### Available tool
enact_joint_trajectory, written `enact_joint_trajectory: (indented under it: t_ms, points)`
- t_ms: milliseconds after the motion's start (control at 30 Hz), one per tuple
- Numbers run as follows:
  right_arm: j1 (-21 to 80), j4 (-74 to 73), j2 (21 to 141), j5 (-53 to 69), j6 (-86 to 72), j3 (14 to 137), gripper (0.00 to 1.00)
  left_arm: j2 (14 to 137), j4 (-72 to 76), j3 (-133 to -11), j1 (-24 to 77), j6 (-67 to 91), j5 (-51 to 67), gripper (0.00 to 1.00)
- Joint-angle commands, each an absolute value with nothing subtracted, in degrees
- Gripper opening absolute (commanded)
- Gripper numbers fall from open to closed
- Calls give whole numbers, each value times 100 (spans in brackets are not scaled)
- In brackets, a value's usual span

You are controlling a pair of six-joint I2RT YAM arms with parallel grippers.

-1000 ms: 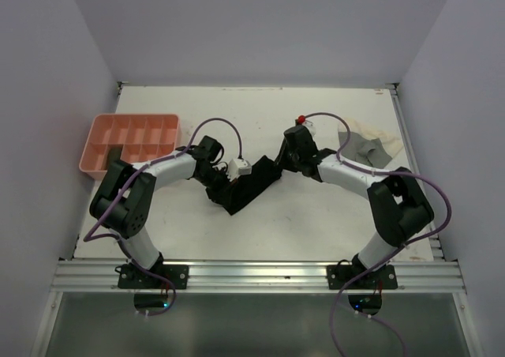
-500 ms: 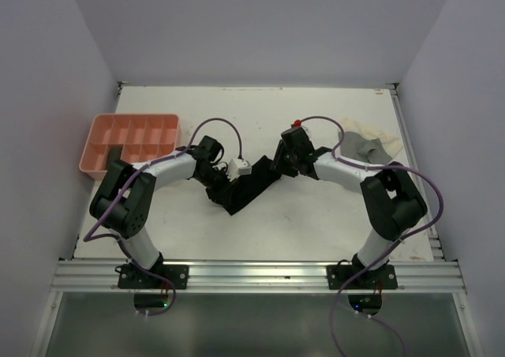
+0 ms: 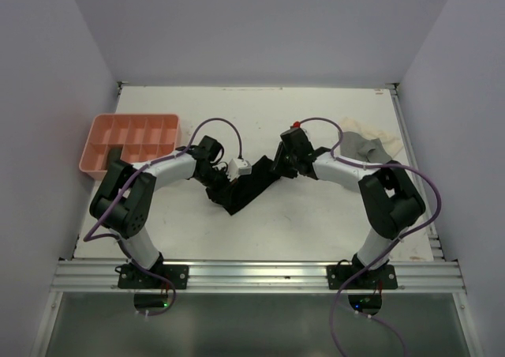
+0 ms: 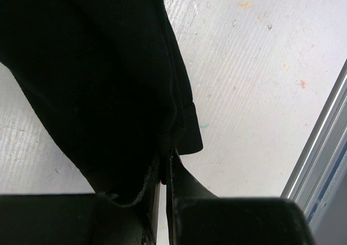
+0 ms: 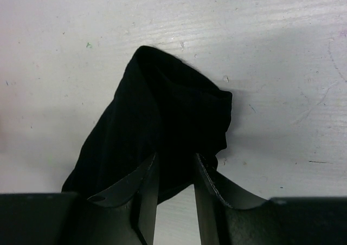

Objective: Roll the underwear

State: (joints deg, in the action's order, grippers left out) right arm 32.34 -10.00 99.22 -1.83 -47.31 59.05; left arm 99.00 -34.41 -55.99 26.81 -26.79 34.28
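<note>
The right gripper [image 5: 176,161] comes in from the bottom edge, and its two dark fingers [image 5: 142,185] stand a little apart. Between them sits one end of the black underwear [image 5: 162,109]; the cloth fills the gap at the tips and touches both fingers. From there the garment rises in a bunched, folded mass to a rounded top. It lies on the white table [image 5: 271,39], which has fine scratches and small specks. A soft shadow falls to the right of the cloth.

Count: one black cloth underwear piece [image 3: 251,185]; one grey cloth garment [image 3: 363,146]; one cream cloth garment [image 3: 377,129]; one pink plastic compartment tray [image 3: 134,118].
</note>
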Motion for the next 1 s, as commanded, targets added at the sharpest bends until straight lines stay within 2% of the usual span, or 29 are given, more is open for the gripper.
enact_joint_trajectory:
  t_ms: [0, 67, 200, 300, 633, 700, 800, 967]
  points:
    - [3217, -1117, 9879, -132, -4781, 6073, 33, 10389, -3498, -5229, 2769, -3023, 2391, 9]
    - [3217, -1081, 9879, -123, -4773, 6038, 29, 10397, -3507, -5238, 2769, -3023, 2399, 9]
    - [3217, -1037, 9940, -62, -4755, 6047, 10, 10397, -3498, -5229, 2769, -3023, 2382, 9]
    - [3217, -1098, 9897, -35, -4746, 6047, 0, 10406, -3507, -5229, 2769, -3023, 2382, 9]
    - [3217, -1309, 9483, -405, -4641, 5994, 0, 10424, -3516, -5229, 2769, -3041, 2382, 9]
    - [3217, -1424, 9545, -256, -4711, 6047, 17, 10433, -3516, -5229, 2769, -3024, 2382, 9]
    - [3217, -1275, 9562, -229, -4877, 5968, 33, 10406, -3516, -5247, 2769, -3023, 2382, 9]
    - [3217, -1239, 9641, -167, -4966, 5933, 35, 10397, -3516, -5238, 2769, -3023, 2382, 9]
